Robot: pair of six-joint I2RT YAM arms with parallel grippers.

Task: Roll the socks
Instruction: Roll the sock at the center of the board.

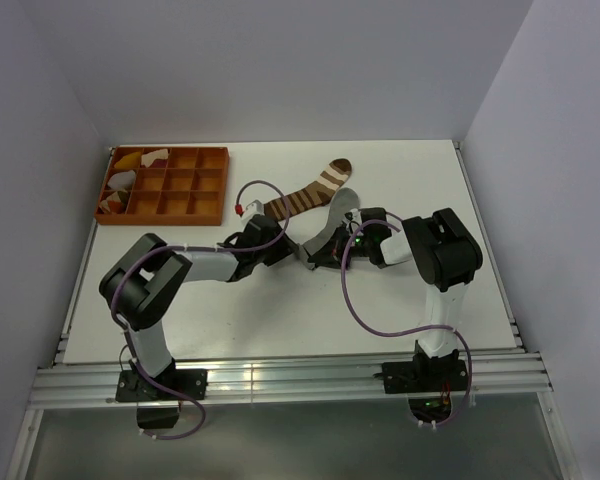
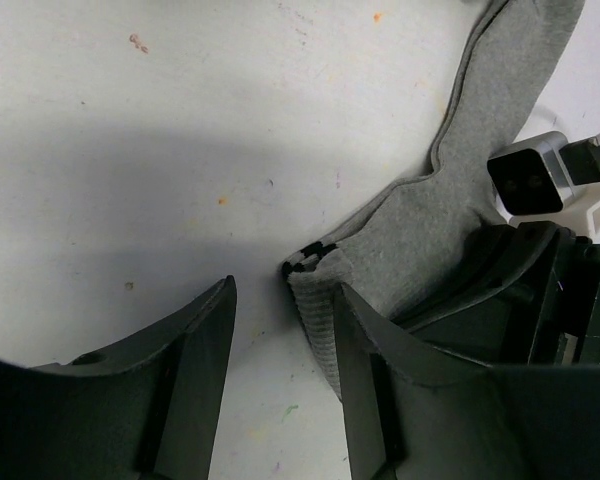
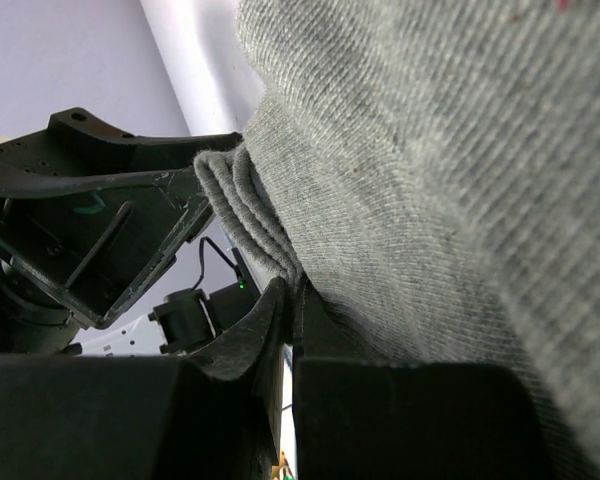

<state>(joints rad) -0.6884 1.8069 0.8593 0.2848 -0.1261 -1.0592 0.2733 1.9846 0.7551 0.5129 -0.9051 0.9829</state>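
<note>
The grey sock (image 1: pixel 334 214) lies at mid-table, its cuff end towards me. The brown sock with white stripes (image 1: pixel 308 193) lies just behind it, untouched. My right gripper (image 1: pixel 327 256) is shut on the folded cuff edge of the grey sock (image 3: pixel 430 150), which is pinched between its jaws (image 3: pixel 292 292). My left gripper (image 1: pixel 288 250) is open. In the left wrist view the gripper (image 2: pixel 287 292) straddles the ribbed, dark-trimmed cuff of the sock (image 2: pixel 315 305), which rests against its right finger (image 2: pixel 380 380). The rest of the sock (image 2: pixel 460 190) runs away up and to the right.
An orange compartment tray (image 1: pixel 202 186) with yellow and white cloth pieces (image 1: pixel 130 160) stands at the back left. The right arm's wrist and camera (image 2: pixel 528 178) sit close beside my left gripper. The left gripper's fingers (image 3: pixel 100 230) show in the right wrist view.
</note>
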